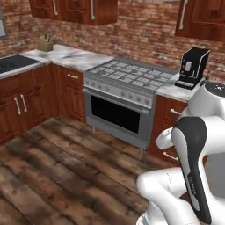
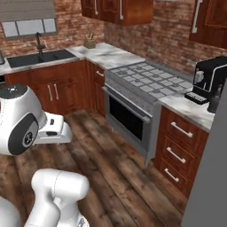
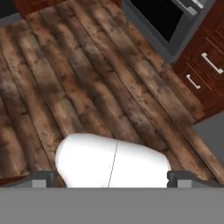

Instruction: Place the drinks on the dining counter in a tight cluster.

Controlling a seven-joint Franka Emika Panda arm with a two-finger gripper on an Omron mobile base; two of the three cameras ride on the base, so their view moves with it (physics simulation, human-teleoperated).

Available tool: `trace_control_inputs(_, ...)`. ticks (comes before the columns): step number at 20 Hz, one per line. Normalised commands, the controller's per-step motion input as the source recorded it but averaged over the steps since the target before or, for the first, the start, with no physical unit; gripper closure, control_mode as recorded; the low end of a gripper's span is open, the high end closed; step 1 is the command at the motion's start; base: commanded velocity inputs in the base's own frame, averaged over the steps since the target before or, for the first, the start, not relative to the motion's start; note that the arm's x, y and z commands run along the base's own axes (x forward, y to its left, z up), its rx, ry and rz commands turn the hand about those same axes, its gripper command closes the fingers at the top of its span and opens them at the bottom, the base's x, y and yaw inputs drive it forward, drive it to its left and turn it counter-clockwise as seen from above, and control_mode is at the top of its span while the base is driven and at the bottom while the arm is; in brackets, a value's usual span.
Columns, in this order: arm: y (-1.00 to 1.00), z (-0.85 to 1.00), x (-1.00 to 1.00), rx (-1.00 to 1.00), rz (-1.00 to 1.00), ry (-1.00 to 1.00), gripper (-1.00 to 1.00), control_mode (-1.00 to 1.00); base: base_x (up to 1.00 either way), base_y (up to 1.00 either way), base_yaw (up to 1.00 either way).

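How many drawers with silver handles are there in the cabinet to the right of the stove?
3 in the right base view, stacked under the marble worktop beside the stove: top drawer, middle drawer, bottom drawer. The grey panel at the right edge may hide more.

The wide-open tool (image 3: 109, 178) hangs over dark wood floorboards (image 3: 87, 83) (oven (image 3: 168, 22) and drawers (image 3: 203, 65) beyond).

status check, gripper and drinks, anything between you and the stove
Gripper open, empty, pointed down at wood floor. No dining counter here; facing stove, coffee machine and a dark bottle on worktop beside it. Floor ahead unobstructed.
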Motion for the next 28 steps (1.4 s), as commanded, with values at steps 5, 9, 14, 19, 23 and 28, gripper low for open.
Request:
trace_control_inputs(5, 0.0, 0.0, 0.0, 0.0, 0.0, 0.0, -1.0, 1.0, 1.0, 0.8, -0.37)
trace_control_inputs(9, 0.0, 0.0, 0.0, 0.0, 0.0, 0.0, -1.0, 1.0, 1.0, 0.28, -0.3)
trace_control_inputs(14, 0.0, 0.0, 0.0, 0.0, 0.0, 0.0, -1.0, 1.0, 1.0, 0.06, -0.48)
trace_control_inputs(19, 0.0, 0.0, 0.0, 0.0, 0.0, 0.0, -1.0, 1.0, 0.82, 0.0, -0.65)
trace_control_inputs(23, 0.0, 0.0, 0.0, 0.0, 0.0, 0.0, -1.0, 1.0, 0.69, 0.0, -0.69)
trace_control_inputs(28, 0.0, 0.0, 0.0, 0.0, 0.0, 0.0, -1.0, 1.0, 0.78, 0.09, -0.62)
